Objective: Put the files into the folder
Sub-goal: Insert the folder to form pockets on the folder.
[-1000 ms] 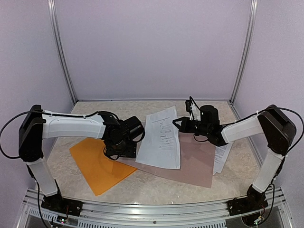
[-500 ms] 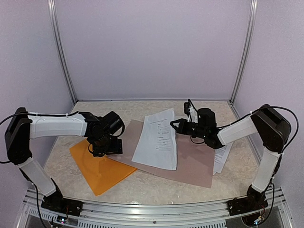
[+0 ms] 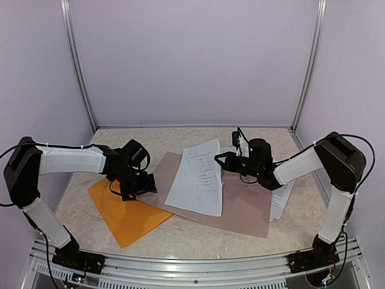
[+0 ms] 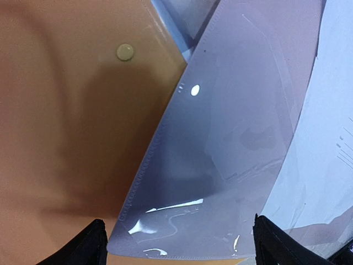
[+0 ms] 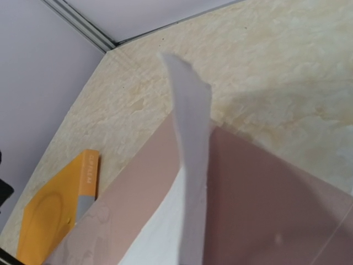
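Note:
One white printed sheet of the files [image 3: 198, 180] lies on a grey-brown plastic sheet [image 3: 243, 208]. My right gripper [image 3: 220, 160] is shut on the sheet's right edge, and in the right wrist view that edge [image 5: 190, 127] curls upward. The orange folder [image 3: 123, 217] lies flat at the front left. My left gripper [image 3: 137, 185] hovers open over its far right part. In the left wrist view the folder [image 4: 60, 138] shows its snap button [image 4: 124, 52], and the grey sheet's corner [image 4: 220, 154] lies between my open fingertips [image 4: 94, 243]. The white sheet [image 4: 331, 143] shows at the right.
More white sheets [image 3: 283, 201] stick out from under the grey-brown sheet's right edge. Purple walls with metal posts [image 3: 81, 78] close the marbled table [image 3: 156, 141] on three sides. The folder's grey spine strip [image 5: 85, 201] shows in the right wrist view.
My left gripper has swung left, off the paper's left edge and over the orange folder. The right gripper has shifted the held sheet a little to the left.

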{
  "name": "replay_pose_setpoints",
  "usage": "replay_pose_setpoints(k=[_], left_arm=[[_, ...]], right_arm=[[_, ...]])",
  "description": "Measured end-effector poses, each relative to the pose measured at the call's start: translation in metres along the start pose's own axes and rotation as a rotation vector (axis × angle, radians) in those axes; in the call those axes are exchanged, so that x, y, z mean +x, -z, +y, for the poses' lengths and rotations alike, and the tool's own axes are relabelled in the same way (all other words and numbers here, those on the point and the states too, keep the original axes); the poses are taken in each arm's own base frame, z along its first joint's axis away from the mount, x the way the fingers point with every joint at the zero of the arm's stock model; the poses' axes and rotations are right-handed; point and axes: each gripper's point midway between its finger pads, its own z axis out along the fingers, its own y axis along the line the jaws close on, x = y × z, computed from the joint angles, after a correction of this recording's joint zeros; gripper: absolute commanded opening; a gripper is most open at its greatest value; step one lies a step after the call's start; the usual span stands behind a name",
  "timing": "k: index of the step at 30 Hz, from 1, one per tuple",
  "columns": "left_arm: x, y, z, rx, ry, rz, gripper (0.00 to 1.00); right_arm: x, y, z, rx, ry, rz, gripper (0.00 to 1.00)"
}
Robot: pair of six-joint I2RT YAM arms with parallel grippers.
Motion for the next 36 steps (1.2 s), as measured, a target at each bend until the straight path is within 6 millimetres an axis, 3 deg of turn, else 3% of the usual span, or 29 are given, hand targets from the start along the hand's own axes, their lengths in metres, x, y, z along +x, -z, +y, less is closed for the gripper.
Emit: replay_pose_setpoints(k=[10,26,36], left_arm=[[0.005,-0.015,-0.012,0.039,0.016,0.036,0.88],[0.005,-0.013,-0.02,0.047,0.007,0.028,0.88],[0.005,-0.012,-0.02,0.039,0.001,0.023,0.88]], right_arm=[[0.009,-0.007,-0.004,-0.007,-0.022,0.008,0.0],[0.011,-0.013,-0.001,-0.041,-0.044,0.001,0.0],[0.01,-0.014,-0.021,0.114,0.08,0.044,0.0]])
